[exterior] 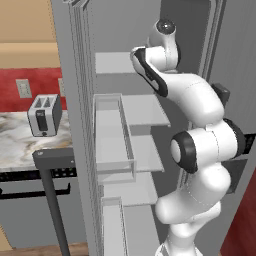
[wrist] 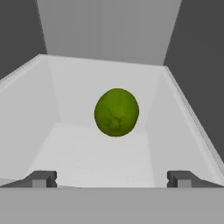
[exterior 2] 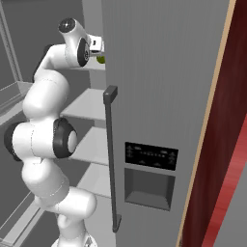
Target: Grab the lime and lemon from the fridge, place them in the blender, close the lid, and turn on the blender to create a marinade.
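Lime [wrist: 117, 112] on fridge [wrist: 87, 148] shelf, long axis upright; pincer [wrist: 111, 179] agape.

The lime [wrist: 116, 112] has a dimpled, faintly glossy yellow-green skin. The fridge [exterior 2: 159, 87] door looks like matt brushed grey metal; its shelf [wrist: 96, 157] is smooth pale plastic. At nine o'clock, the toaster [exterior: 44, 116] looks like satin silver metal on a polished marble counter [exterior: 20, 145].

Arm [exterior: 200, 150] raised, jaws wide apart.
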Robot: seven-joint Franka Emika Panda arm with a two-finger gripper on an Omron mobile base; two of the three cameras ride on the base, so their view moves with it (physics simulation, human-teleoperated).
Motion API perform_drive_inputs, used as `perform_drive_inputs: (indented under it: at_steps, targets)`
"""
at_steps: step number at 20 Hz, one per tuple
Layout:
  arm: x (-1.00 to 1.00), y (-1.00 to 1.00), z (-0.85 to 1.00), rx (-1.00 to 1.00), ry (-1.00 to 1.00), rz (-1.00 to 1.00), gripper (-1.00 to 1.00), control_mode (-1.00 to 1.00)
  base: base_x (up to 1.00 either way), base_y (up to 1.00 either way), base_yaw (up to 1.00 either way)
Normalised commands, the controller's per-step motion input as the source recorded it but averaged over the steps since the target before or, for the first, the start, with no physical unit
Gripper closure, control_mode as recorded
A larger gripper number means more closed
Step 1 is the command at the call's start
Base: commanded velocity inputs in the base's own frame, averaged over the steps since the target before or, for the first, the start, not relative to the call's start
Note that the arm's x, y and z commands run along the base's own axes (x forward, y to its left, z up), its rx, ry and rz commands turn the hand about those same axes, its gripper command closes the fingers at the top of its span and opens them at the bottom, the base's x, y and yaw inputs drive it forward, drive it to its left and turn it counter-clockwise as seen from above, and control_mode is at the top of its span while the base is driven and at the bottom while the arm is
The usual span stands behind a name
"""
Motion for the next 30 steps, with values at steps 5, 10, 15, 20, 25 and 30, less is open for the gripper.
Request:
perform_drive_inputs:
  at_steps: [5,10,15,20,25,30]
  targets:
    - [0.59,-0.01,-0.12,0.0,0.01,0.0,-1.0,-1.0,0.0,0.0,0.0]
    - [0.52,-0.07,-0.06,0.0,0.02,0.0,-1.0,-1.0,0.0,0.0,0.0]
    - [0.5,-0.04,-0.02,0.0,0.04,0.0,-1.0,-1.0,0.0,0.0,0.0]
    - [0.44,-0.01,-0.04,0.0,0.06,0.0,-1.0,-1.0,0.0,0.0,0.0]
    - [0.18,0.0,-0.2,0.0,0.07,0.0,-1.0,-1.0,0.0,0.0,0.0]
    - [0.04,0.0,-0.31,-0.01,0.09,0.0,1.0,-1.0,0.0,0.0,0.0]
